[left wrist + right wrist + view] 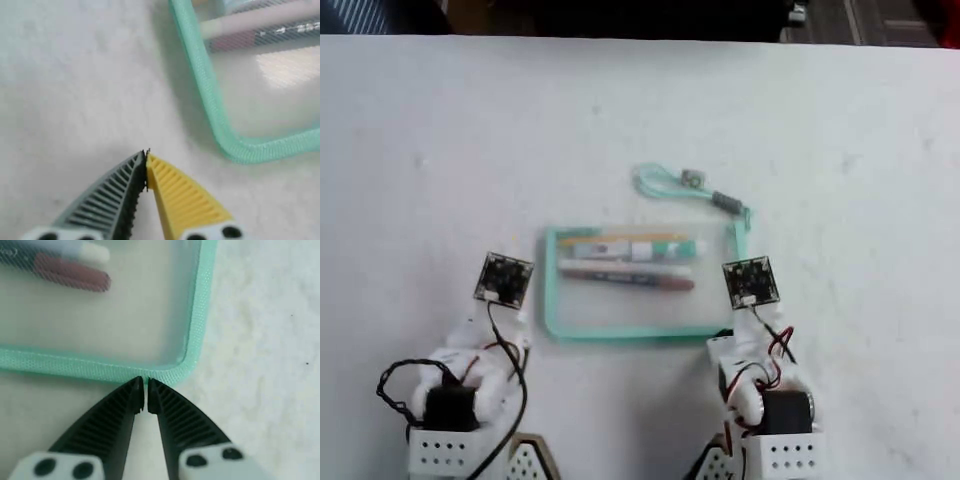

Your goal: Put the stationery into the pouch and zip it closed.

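Pouch [620, 337] w/ pens [630, 262] inside | L hand [146, 156] closed, empty | R hand [145, 386] closed, at pouch corner

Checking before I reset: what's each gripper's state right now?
Left gripper: closed, empty, beside the pouch.
Right gripper: closed, tips at the pouch's edge; grip unclear.
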